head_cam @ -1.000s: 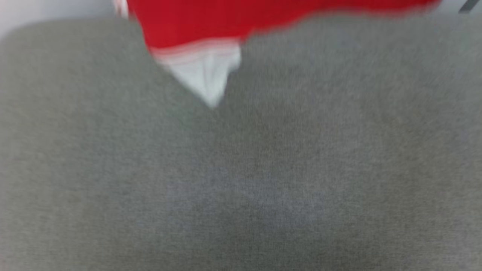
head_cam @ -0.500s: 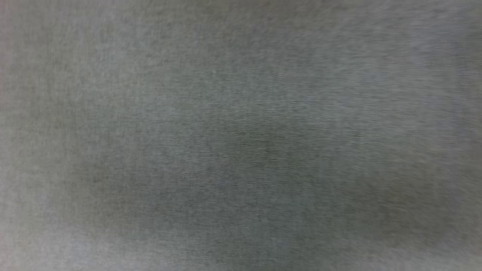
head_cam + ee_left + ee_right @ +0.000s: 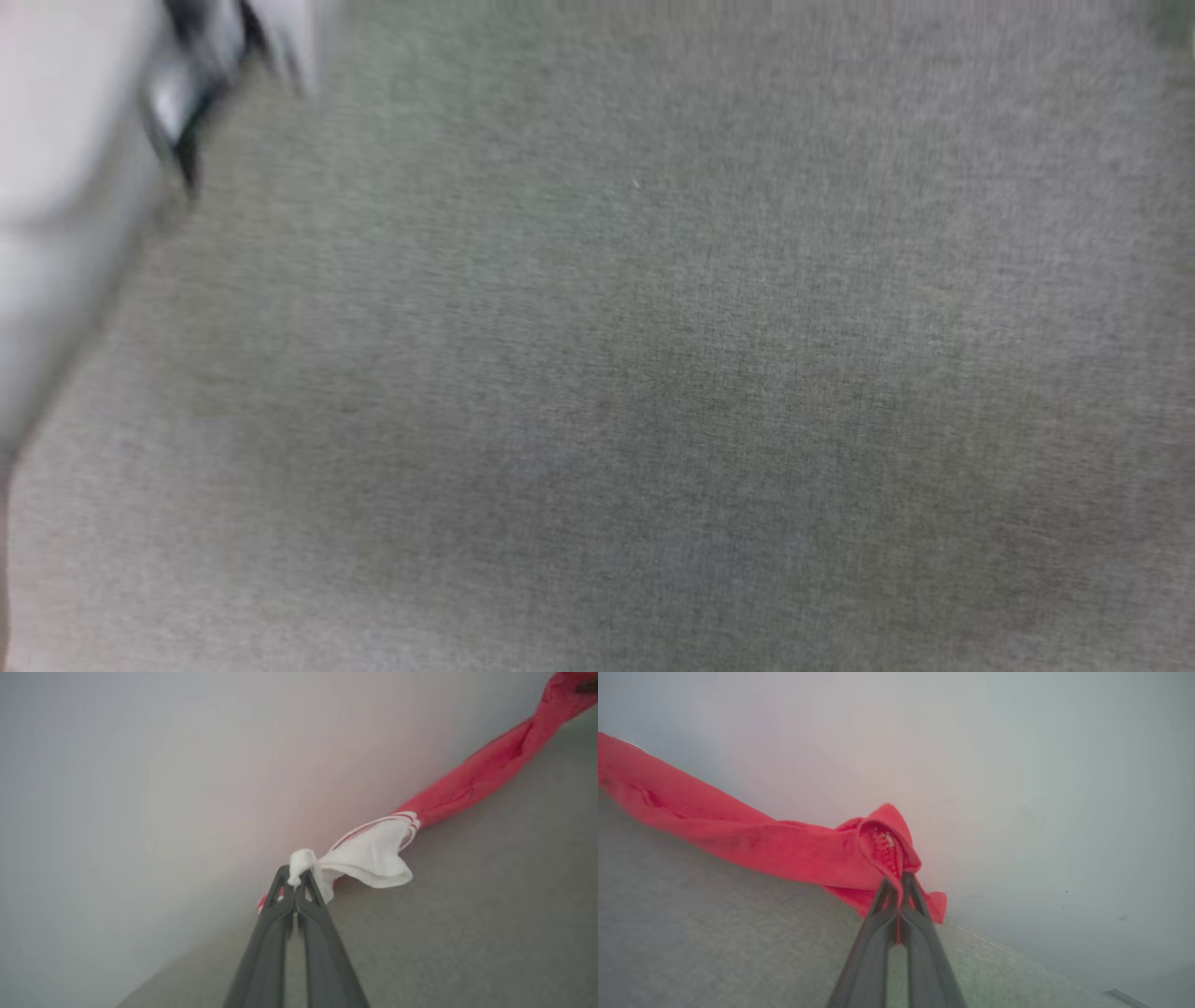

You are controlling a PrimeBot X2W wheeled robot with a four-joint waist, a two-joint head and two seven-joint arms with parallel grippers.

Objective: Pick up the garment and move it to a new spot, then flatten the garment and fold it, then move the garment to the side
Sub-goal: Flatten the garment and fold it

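Note:
In the left wrist view the garment (image 3: pixel 467 784) stretches as a twisted red band from the upper right down to a white sleeve (image 3: pixel 373 854) with red-striped trim. My left gripper (image 3: pixel 296 879) is shut on the tip of that sleeve. The right wrist view has my right gripper (image 3: pixel 899 882) shut on a bunched red edge of the garment (image 3: pixel 738 835), which runs off to the upper left. The cloth hangs taut between the two grippers, just above the grey fabric surface (image 3: pixel 467 933).
The grey fabric surface (image 3: pixel 653 373) spreads across the blurred head view. A blurred pale shape with dark parts (image 3: pixel 187 84) sits at its upper left; I cannot tell what it is. A pale wall (image 3: pixel 1017 765) rises behind the surface.
The head camera has swung: the red and white cloth at the top a second ago has left that view, and a pale blurred shape now shows at the upper left.

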